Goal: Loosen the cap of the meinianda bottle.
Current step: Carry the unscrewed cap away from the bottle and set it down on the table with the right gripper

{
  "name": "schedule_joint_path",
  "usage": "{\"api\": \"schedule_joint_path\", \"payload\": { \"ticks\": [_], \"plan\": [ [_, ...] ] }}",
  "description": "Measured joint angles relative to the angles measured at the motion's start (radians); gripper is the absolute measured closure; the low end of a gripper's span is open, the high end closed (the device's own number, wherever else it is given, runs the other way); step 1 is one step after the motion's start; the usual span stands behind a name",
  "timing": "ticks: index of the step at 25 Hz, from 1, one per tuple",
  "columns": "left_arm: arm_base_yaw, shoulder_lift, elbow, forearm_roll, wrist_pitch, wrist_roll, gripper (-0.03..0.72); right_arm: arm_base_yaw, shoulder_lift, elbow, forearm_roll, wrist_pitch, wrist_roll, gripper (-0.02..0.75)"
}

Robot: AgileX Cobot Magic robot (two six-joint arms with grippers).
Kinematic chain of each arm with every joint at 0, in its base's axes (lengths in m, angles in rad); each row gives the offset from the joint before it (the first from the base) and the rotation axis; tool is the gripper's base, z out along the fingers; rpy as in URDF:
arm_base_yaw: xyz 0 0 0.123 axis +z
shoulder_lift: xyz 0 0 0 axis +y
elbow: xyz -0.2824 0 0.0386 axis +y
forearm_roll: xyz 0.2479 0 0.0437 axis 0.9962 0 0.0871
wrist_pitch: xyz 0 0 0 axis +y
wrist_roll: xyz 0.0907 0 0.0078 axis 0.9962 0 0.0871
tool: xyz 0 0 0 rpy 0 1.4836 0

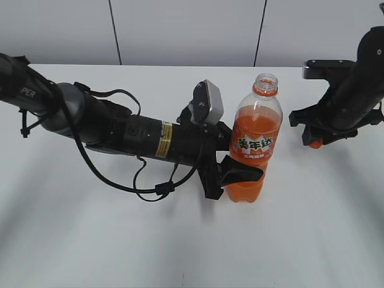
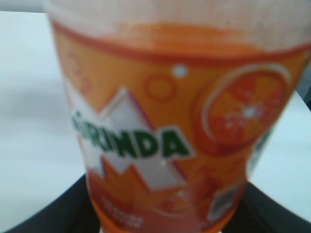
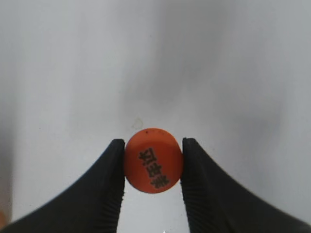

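The meinianda bottle [image 1: 255, 141] stands upright on the white table with its neck open and no cap on it. My left gripper [image 1: 235, 174] is shut on its lower body. The left wrist view shows its orange label [image 2: 170, 131] up close between the dark fingers. My right gripper [image 1: 316, 139] is at the right, apart from the bottle, and is shut on the orange cap [image 3: 153, 160], which shows dark characters on top. In the exterior view the cap [image 1: 315, 143] shows only as a small orange spot under that gripper.
The white table [image 1: 180, 240] spreads under both arms. A black cable [image 1: 144, 180] loops from the left arm down onto the table. A grey panelled wall [image 1: 180, 30] stands behind the table.
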Motion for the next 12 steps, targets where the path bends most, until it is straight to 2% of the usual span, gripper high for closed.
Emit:
{"api": "schedule_joint_path", "payload": {
  "ticks": [12],
  "plan": [
    [0.0,0.0,0.0,0.0,0.0,0.0,0.28,0.0,0.078,0.013,-0.004,-0.01,0.079,0.468]
  ]
}}
